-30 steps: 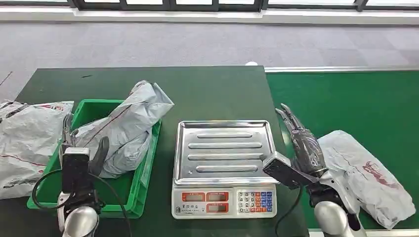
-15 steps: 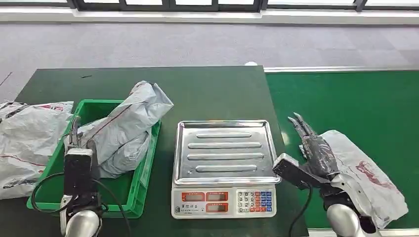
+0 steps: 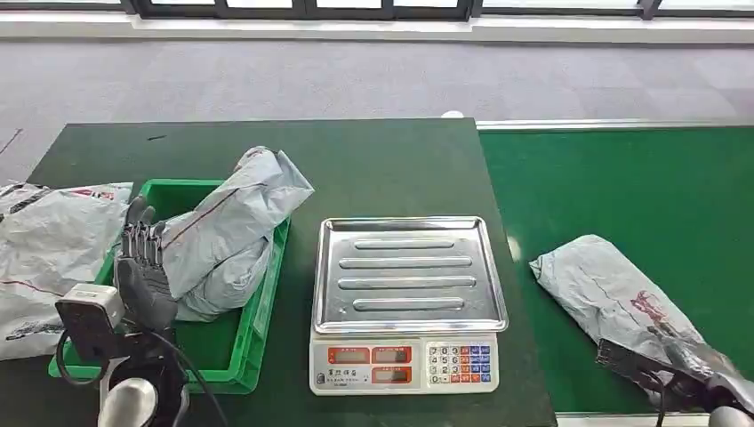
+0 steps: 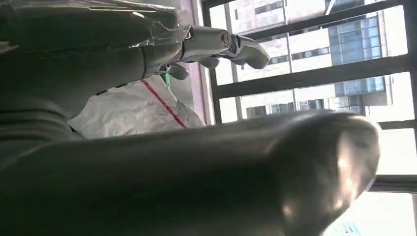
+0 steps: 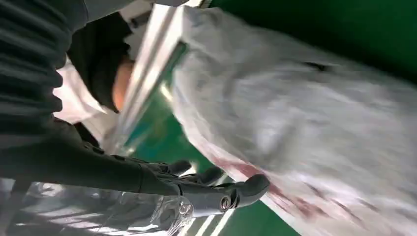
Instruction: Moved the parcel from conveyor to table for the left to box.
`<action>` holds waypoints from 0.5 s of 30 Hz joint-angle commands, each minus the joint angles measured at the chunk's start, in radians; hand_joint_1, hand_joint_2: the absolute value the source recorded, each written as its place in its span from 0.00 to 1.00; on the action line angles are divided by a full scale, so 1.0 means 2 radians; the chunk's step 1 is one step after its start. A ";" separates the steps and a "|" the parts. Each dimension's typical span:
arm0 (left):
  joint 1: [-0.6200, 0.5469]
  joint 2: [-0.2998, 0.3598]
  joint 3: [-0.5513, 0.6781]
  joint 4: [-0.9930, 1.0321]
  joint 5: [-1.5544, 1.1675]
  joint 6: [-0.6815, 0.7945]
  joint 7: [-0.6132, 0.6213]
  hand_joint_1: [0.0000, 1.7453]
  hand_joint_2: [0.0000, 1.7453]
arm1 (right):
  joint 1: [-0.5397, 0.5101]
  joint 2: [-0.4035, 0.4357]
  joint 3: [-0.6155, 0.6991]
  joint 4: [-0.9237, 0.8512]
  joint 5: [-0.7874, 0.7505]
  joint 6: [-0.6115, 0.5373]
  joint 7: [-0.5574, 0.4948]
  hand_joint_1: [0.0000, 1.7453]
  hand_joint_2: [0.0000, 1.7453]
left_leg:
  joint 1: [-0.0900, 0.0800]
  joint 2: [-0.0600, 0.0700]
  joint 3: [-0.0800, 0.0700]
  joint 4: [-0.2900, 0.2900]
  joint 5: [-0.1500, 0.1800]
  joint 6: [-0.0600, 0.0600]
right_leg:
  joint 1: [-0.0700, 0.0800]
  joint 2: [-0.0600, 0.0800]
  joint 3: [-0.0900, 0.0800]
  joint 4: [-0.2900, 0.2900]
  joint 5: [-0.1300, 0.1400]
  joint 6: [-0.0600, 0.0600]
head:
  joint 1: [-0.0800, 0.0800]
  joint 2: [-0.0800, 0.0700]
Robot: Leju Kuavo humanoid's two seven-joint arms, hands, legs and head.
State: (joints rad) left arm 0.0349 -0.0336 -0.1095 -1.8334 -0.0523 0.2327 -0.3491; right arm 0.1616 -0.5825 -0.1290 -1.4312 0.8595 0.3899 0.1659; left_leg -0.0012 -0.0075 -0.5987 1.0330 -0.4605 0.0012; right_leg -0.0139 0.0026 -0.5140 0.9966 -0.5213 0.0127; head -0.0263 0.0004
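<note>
A grey plastic parcel (image 3: 613, 289) with red markings lies on the green conveyor (image 3: 622, 178), right of the scale. My right hand (image 3: 680, 363) is low at the parcel's near right end, fingers stretched out and holding nothing. In the right wrist view its dark fingers (image 5: 216, 191) reach along the edge of the parcel (image 5: 305, 113). My left hand (image 3: 142, 267) stands with fingers apart over the left wall of the green box (image 3: 236, 351), beside a grey parcel (image 3: 231, 227) that lies in the box. In the left wrist view the left hand (image 4: 196, 177) is empty.
A steel-topped scale (image 3: 405, 302) sits on the dark green table (image 3: 373, 169) between box and conveyor. Another grey parcel (image 3: 44, 258) lies on the table left of the box. The conveyor's metal rail (image 3: 613, 124) runs along its far edge.
My right hand has drawn back from the parcel's left side to its near right end. The left hand has turned and lifted, with its fingers up at the box's left wall.
</note>
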 commanded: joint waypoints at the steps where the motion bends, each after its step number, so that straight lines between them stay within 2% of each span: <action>1: 0.000 -0.004 0.002 0.008 -0.005 0.001 -0.001 0.00 0.00 | -0.009 0.001 -0.019 0.080 0.002 0.005 -0.004 0.00 1.00 | 0.000 0.000 0.002 -0.003 0.000 -0.001 | 0.000 0.000 0.002 -0.003 0.000 -0.001 | 0.000 0.000; 11: 0.004 -0.006 0.005 0.006 -0.008 0.007 -0.004 0.00 0.00 | -0.018 0.011 -0.020 0.092 0.004 0.005 -0.001 0.00 1.00 | 0.000 0.001 0.002 -0.001 0.000 0.000 | 0.000 0.000 0.001 -0.001 0.000 0.000 | 0.000 0.000; 14: 0.009 -0.010 0.007 0.003 -0.013 0.024 -0.009 0.00 0.00 | -0.054 0.027 -0.008 0.137 0.020 -0.011 -0.005 0.00 1.00 | 0.001 0.001 0.002 -0.001 0.000 0.000 | 0.001 0.001 0.001 -0.001 0.000 0.000 | 0.000 0.000; 15: 0.010 -0.013 0.008 0.002 -0.010 0.033 -0.015 0.00 0.00 | -0.082 0.033 0.007 0.172 0.033 -0.033 -0.014 0.00 1.00 | 0.001 0.002 0.002 -0.002 0.000 0.000 | 0.001 0.001 0.002 -0.002 0.001 0.000 | 0.000 0.000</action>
State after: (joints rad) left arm 0.0492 -0.0393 -0.1099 -1.8471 -0.0637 0.2476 -0.3586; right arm 0.1595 -0.6142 -0.1450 -1.3218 0.8705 0.3937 0.1614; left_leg -0.0010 -0.0065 -0.5979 1.0328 -0.4604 0.0013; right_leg -0.0140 0.0035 -0.5139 0.9970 -0.5215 0.0127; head -0.0263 0.0004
